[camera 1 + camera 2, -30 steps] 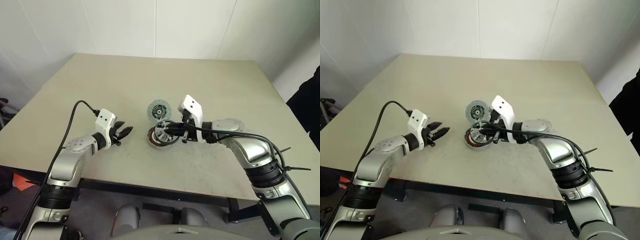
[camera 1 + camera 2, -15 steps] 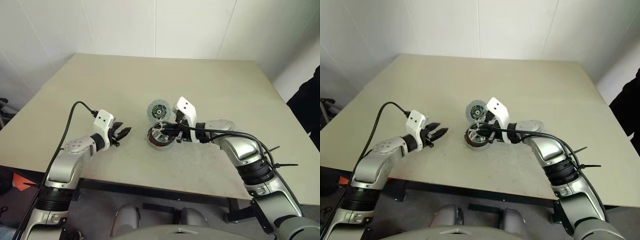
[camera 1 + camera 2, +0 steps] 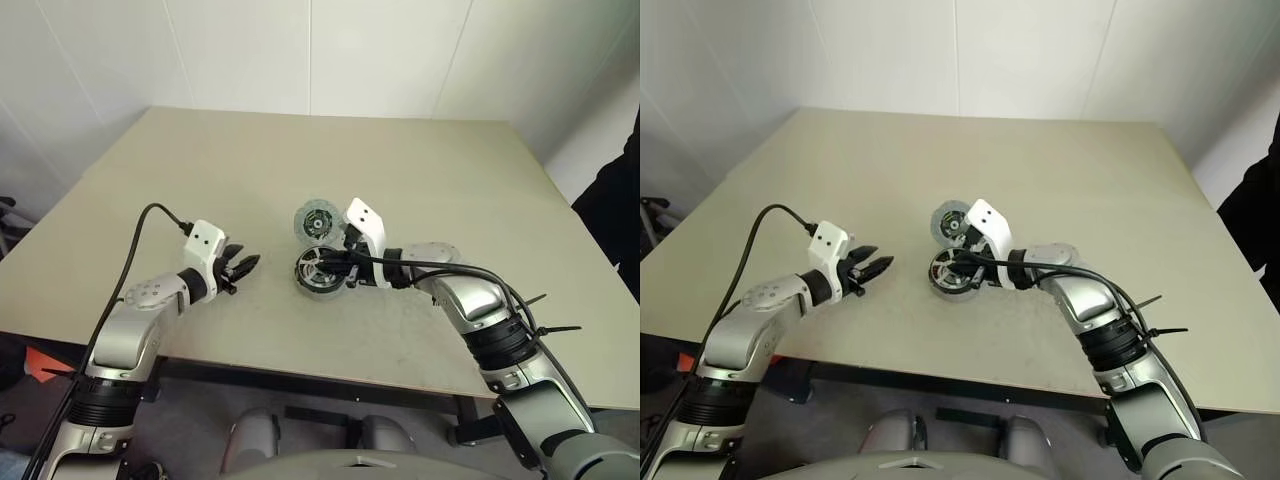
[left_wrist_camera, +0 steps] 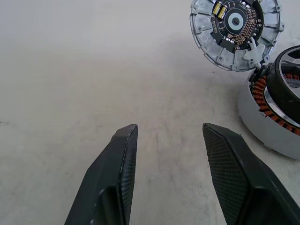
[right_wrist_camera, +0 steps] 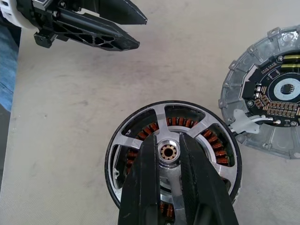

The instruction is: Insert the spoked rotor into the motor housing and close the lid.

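- Near the front middle of the beige worktop (image 3: 420,170): motor housing (image 4: 262,123) sits flat, copper windings visible around its inner wall.
- Spoked rotor (image 5: 172,159) rests in the housing mouth; it looks tilted in the left wrist view, with its black rim raised above the housing wall, so not fully seated.
- Right pincer (image 5: 169,152): fingers close together, nearly shut, pinching the rotor's centre hub, one finger on each side of the brass bore.
- Lid (image 3: 317,219) lies swung open flat on the worktop, just beyond the housing and joined to its edge by a white hinge piece; circuit face up.
- Left pincer (image 3: 243,268): fingers apart at medium width, holding nothing, near the housing on its left, not touching it.
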